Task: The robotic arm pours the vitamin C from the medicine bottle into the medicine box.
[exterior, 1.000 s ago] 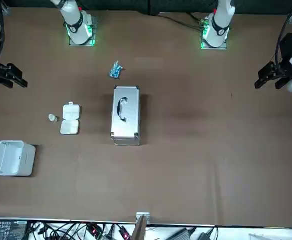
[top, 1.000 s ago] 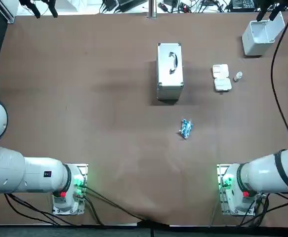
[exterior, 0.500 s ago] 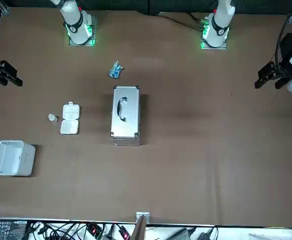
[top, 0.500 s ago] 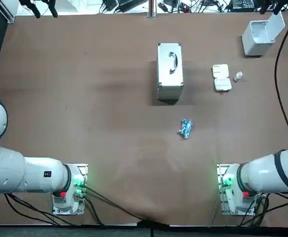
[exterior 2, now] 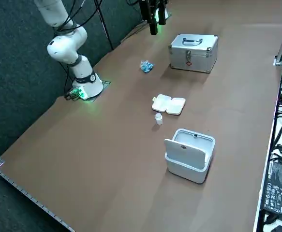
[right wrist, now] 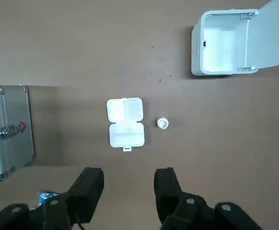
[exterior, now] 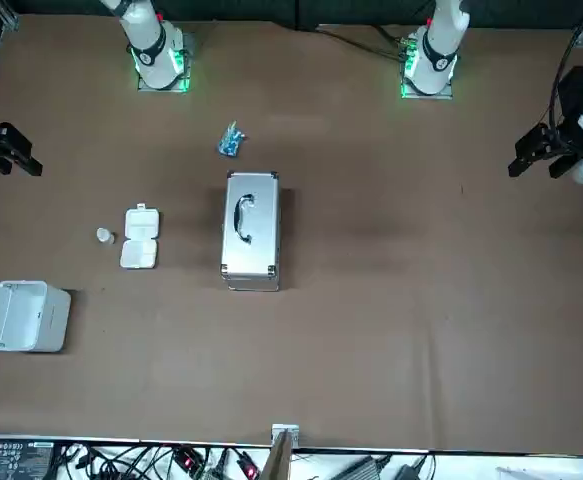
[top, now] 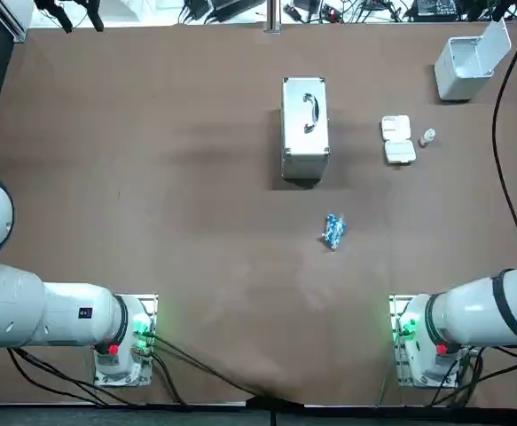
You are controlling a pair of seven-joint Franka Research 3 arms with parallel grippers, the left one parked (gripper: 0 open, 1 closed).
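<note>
Bearings are read on the top view, with 12 o'clock pointing away from the robot's bases.

Right gripper [right wrist: 128, 175]: it is raised high above the table [top: 196, 177], toward the 3 o'clock edge, and points straight down. Its two fingers [right wrist: 90, 184] stand wide apart with bare tabletop showing between them. Nothing is held and nothing is touched.

Medicine bottle [top: 427, 137]: a small white bottle stands upright on the table in the far right quarter. Whether it is capped cannot be told. It lies far below the gripper, well apart from it and outside the gap between the fingers.

Medicine box [top: 398, 139]: the white box lies open with its two halves folded flat, one toward 12 o'clock and the other toward 6 o'clock. The wrist view shows dividers inside, but its contents cannot be told. The bottle is just beside the box at its 3 o'clock. A narrow strip of table lies between them and they do not touch. Like the bottle, the box sits well below the gripper and clear of its fingers.

Other items:
- Aluminium case [top: 305, 129]: it is closed, with its handle on top, and stands at the box's 9 o'clock, apart from it.
- Blue packet [top: 332, 231]: it lies at the case's 5 o'clock, nearer the robot, and touches nothing.
- White bin [top: 466, 62]: its lid is raised, and it stands at the box's 1 o'clock near the far right corner of the table, well apart from both box and bottle.
</note>
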